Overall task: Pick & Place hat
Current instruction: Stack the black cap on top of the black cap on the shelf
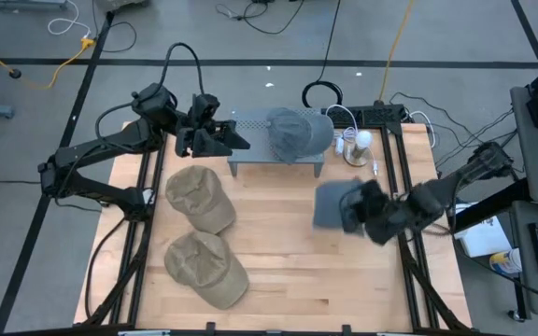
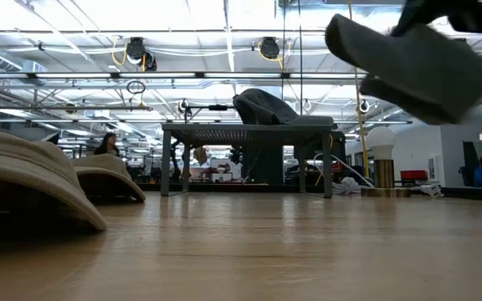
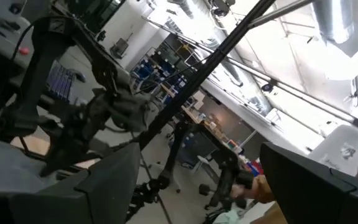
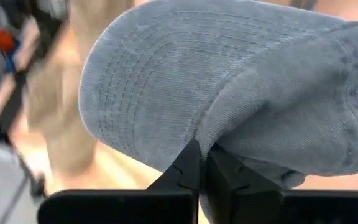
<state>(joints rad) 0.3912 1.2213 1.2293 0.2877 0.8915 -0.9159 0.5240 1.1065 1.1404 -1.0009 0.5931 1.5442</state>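
My right gripper hangs over the right half of the table, shut on a grey hat, which shows high in the low view. A second grey hat sits crown up on a low grey rack at the far edge. Two tan hats lie on the left half of the table. My left gripper waits open above the rack's left end; its fingers stand wide apart in the left wrist view and touch nothing. My right gripper pinches the grey hat between its two shut fingers, where the brim meets the crown. The fingers come from the table's right side. The hat is lifted clear of the table, with its brim pointing away from the gripper toward the table's left.
A white light bulb on a brass base and a power strip with cables stand at the far right, beside the rack. Bare wood lies in the near middle and right. Black frame rails run along both table sides.
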